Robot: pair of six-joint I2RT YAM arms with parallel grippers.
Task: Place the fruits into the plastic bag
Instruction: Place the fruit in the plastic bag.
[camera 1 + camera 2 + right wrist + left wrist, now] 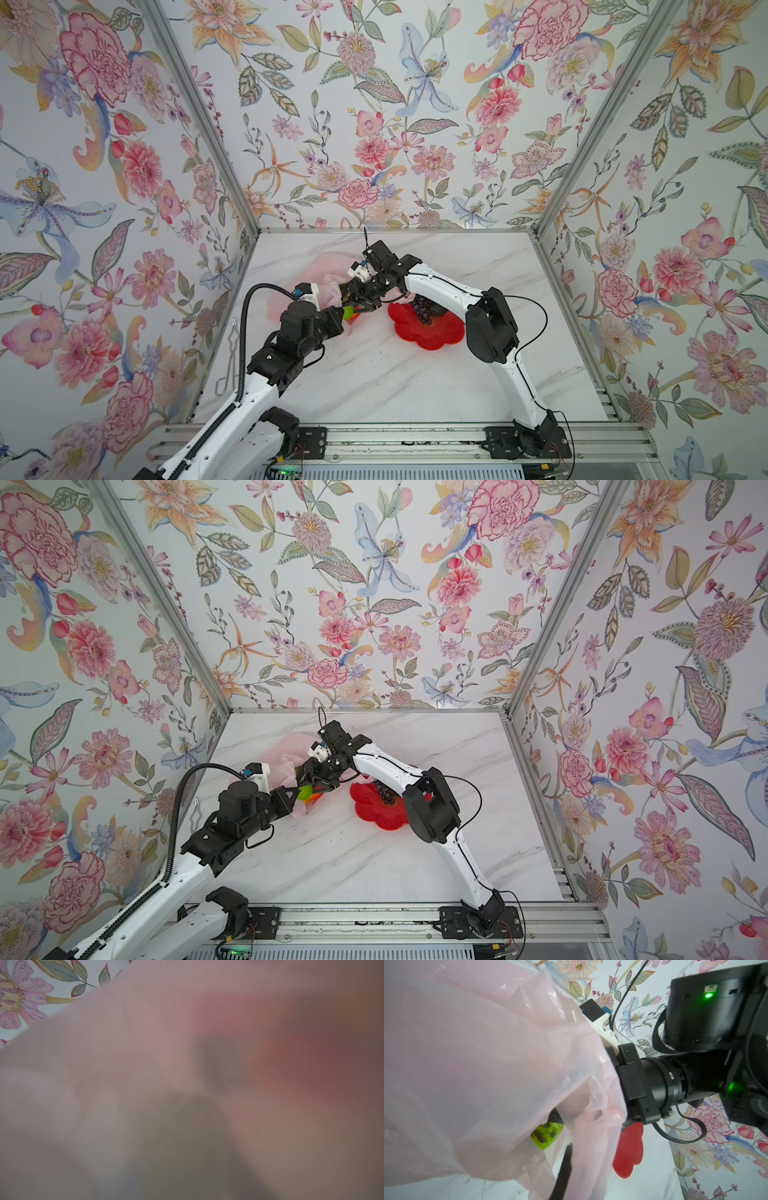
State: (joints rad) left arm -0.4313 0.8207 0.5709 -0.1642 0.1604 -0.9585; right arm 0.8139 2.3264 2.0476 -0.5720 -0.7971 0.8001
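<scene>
The pink plastic bag (322,270) lies at the back left of the table, its mouth lifted toward the middle. My left gripper (337,318) is shut on the bag's edge; one black finger (564,1167) shows wrapped in film. My right gripper (353,301) reaches into the bag's mouth, and the film hides its jaws. A green fruit (547,1133) and an orange one (356,319) sit at the mouth. The purple grape bunch (424,309) rests on the red plate (432,336). The right wrist view is a blur of pink film (145,1043).
The right arm (490,324) arches over the red plate (382,816). A metal wire tool (230,357) lies along the left wall. Floral walls enclose the table on three sides, and an aluminium rail (395,440) runs along the front.
</scene>
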